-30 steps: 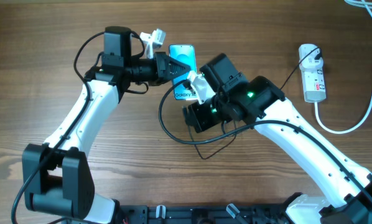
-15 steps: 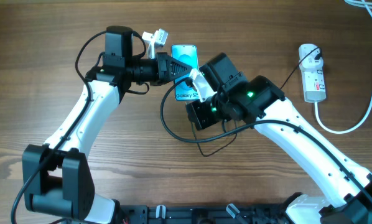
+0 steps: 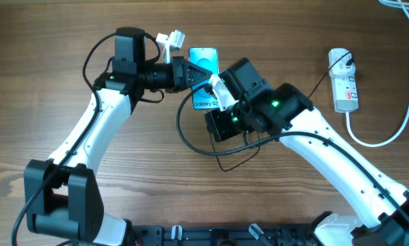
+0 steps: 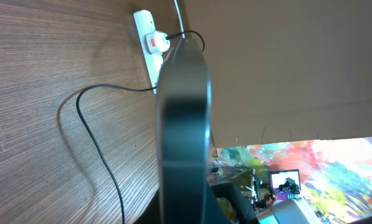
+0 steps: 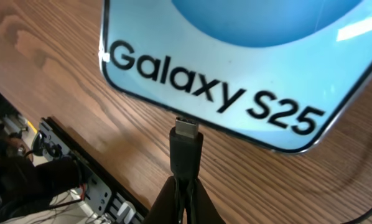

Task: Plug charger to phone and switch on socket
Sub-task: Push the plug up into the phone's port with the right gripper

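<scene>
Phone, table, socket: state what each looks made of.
Phone: glossy, glass-like face, with bright reflections on the screen.
Table: matte wood or wood-look laminate, with striped grain.
Socket: smooth white plastic, likely, with moulded rounded ends.

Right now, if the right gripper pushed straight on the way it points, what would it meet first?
The phone: the charger tip in the right gripper sits at its bottom edge, touching or nearly so.

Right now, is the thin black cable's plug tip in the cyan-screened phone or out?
Not seated: the plug tip shows bare metal at the phone edge.
</scene>
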`<move>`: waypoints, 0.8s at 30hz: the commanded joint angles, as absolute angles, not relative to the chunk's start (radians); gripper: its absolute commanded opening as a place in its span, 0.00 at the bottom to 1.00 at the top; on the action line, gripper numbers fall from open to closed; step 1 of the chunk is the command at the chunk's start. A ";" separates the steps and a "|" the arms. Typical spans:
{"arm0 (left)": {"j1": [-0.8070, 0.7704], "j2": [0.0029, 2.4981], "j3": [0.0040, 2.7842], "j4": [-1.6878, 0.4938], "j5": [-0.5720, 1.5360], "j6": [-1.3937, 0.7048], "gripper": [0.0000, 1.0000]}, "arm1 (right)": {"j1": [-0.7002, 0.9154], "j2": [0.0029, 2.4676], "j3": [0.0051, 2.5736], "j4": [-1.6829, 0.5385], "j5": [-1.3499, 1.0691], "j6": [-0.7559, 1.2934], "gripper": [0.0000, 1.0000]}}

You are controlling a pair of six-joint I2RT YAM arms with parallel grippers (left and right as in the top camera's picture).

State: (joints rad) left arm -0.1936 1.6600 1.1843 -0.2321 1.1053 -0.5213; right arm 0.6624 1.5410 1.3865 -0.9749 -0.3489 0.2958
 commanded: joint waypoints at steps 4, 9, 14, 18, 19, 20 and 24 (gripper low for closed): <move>-0.194 1.621 1.187 -0.224 1.144 -0.512 0.04 | 0.661 1.556 1.414 -0.957 -0.311 0.349 0.04; -0.194 1.621 1.187 -0.221 1.158 -0.508 0.04 | 0.661 1.556 1.414 -0.928 -0.306 0.392 0.04; -0.194 1.621 1.187 -0.221 1.163 -0.503 0.04 | 0.661 1.556 1.414 -0.881 -0.307 0.422 0.04; -0.194 1.621 1.187 -0.221 1.162 -0.501 0.04 | 0.661 1.556 1.414 -0.863 -0.287 0.420 0.04; -0.194 1.621 1.187 -0.221 1.163 -0.501 0.04 | 0.661 1.556 1.414 -0.860 -0.274 0.418 0.04; -0.194 1.621 1.187 -0.221 1.163 -0.501 0.04 | 0.661 1.556 1.414 -0.854 -0.264 0.418 0.04; -0.194 1.621 1.187 -0.222 1.163 -0.501 0.04 | 0.661 1.556 1.414 -0.810 -0.261 0.419 0.04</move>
